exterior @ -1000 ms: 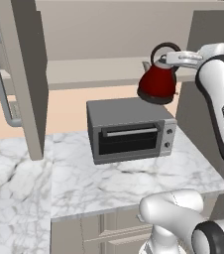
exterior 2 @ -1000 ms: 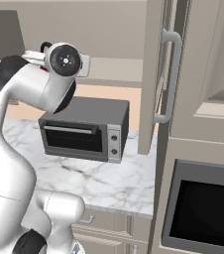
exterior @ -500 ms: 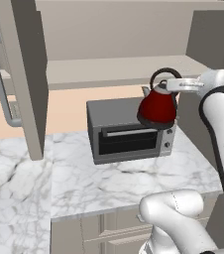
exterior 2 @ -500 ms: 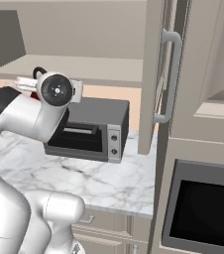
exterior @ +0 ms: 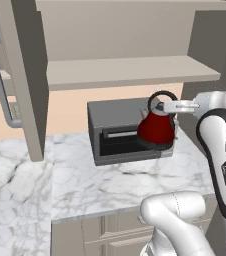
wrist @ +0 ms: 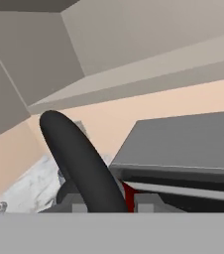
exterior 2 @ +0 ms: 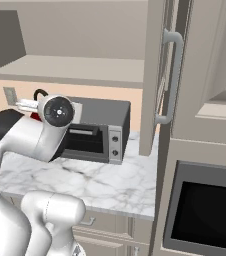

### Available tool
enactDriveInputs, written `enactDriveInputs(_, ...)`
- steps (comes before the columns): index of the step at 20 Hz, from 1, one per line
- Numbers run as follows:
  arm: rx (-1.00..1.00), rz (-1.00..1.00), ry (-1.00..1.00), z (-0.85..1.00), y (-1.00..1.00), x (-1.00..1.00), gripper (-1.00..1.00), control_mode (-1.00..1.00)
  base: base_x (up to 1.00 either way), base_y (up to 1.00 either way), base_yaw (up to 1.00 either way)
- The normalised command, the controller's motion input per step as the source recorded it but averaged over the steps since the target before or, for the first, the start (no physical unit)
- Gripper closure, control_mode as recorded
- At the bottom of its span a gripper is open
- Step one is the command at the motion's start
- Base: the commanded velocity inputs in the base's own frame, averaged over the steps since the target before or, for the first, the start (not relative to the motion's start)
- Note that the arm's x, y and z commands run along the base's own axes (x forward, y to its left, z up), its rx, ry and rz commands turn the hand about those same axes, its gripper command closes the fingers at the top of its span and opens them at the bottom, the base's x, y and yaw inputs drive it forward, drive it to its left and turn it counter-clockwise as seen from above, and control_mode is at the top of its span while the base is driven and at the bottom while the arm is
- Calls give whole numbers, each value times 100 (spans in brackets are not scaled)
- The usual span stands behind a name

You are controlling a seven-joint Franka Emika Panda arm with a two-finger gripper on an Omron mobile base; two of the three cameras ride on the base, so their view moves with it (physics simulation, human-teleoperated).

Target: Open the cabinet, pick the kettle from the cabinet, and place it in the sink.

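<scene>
A: Lettering first. White Franka arm (exterior: 224, 150) has dark vertical print on forearm in left base view; too small to read. Nothing legible on grey toaster oven (exterior: 116, 130) w/ two small knobs, nor on dark built-in oven (exterior 2: 205, 212) at lower right of right base view.

B: Kettle?

A: Small red dome-shaped kettle (exterior: 156, 127), silvery lid, black round loop handle (exterior: 162, 97) on top. Upright, hanging in air in front of toaster oven, above white marble countertop (exterior: 100, 180); not touching either, as far as I can tell. Spout sticks out to the left in left base view.

B: Grip?

A: Two-finger gripper (exterior: 160, 106) reaches in from right, level, jaws narrowed onto the loop handle. In hand view the black loop runs up between the finger tips, bit of red body below.

B: Cabinet?

A: Greige upper wall cabinet (exterior: 130, 70), both doors swung open, plain beige shelf bare. Left door (exterior: 22, 75) w/ long silver bar handle (exterior: 0, 82) edge-on at left; right door (exterior 2: 152, 75) edge-on in right base view. Kettle sits below shelf level, outside the cabinet.
</scene>
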Motion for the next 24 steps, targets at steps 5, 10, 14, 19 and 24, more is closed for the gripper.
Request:
enactDriveInputs(5, 3, 6, 0, -46, 1, 0, 100, -100, 0, 0, 0)
enactDriveInputs(10, 6, 3, -1, -16, 2, 1, 100, -100, 0, 0, 0)
enactDriveInputs(14, 0, 0, -1, 0, 0, 0, 100, -100, 0, 0, 0)
enactDriveInputs(19, 0, 0, 0, 0, 0, 0, 100, -100, 0, 0, 0)
enactDriveInputs(24, 0, 0, 0, 0, 0, 0, 100, -100, 0, 0, 0)
